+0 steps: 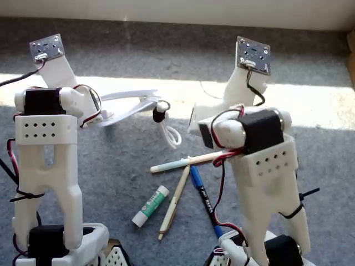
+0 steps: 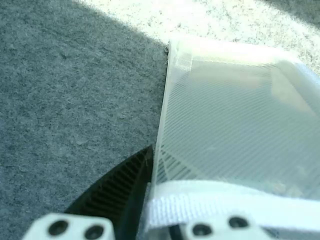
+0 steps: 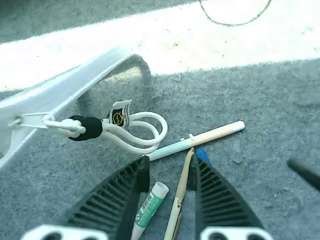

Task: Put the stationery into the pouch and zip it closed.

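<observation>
Since nothing is in the pouch (image 1: pixel 126 105) yet, I read this as the first pick being set up. High view: the pouch is left of centre, looks raised off the mat (image 1: pixel 111 177), with the black pull (image 1: pixel 159 114) and white cord (image 1: pixel 172 136) at the end nearest the stationery. The pale pen (image 1: pixel 186 162), beige pen (image 1: pixel 175 202) and blue pen (image 1: pixel 202 197) fan out from one meeting point. The glue stick (image 1: pixel 151 206) lies just beside the beige pen, not touching it. Left wrist view: the left gripper (image 2: pixel 156 172) is clamped on the pouch edge by the white strap (image 2: pixel 210 200), I'd guess to keep it up and steady for loading. Right wrist view: the right gripper (image 3: pixel 170 167) hangs empty over the pens, jaws moderately apart, and the beige pen runs through the gap below, so I think it's lined up for that one. The blue pen's tip sits right by one jaw, so closing here could snag it too. I can't tell whether the zip is open.
</observation>
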You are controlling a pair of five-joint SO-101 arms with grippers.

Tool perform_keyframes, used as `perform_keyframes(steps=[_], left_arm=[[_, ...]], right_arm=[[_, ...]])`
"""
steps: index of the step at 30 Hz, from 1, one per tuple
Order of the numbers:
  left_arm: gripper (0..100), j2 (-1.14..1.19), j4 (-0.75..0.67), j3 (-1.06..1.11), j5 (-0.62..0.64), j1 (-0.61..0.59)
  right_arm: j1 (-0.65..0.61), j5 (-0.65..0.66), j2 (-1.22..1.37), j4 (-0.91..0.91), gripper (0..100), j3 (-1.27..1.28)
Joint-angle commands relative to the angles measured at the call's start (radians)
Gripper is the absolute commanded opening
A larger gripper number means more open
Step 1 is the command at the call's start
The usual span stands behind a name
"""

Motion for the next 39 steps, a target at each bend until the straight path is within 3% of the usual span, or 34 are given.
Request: perform_keyframes(steps=[1,25,39], left_arm=[[4,0.007,-0.018,0.002,-0.009,-0.013],[4,0.007,-0.02,0.002,-0.009,-0.013],[4,0.007,-0.02,0.002,-0.009,-0.013]], right_arm=[[-0.004,-0.041,0.016,0.018,12.3,-0.058],[0.142,-0.04,0.4,0.016,12.4,0.007],[0.151,-0.041,0.41,-0.331,12.4,0.358]])
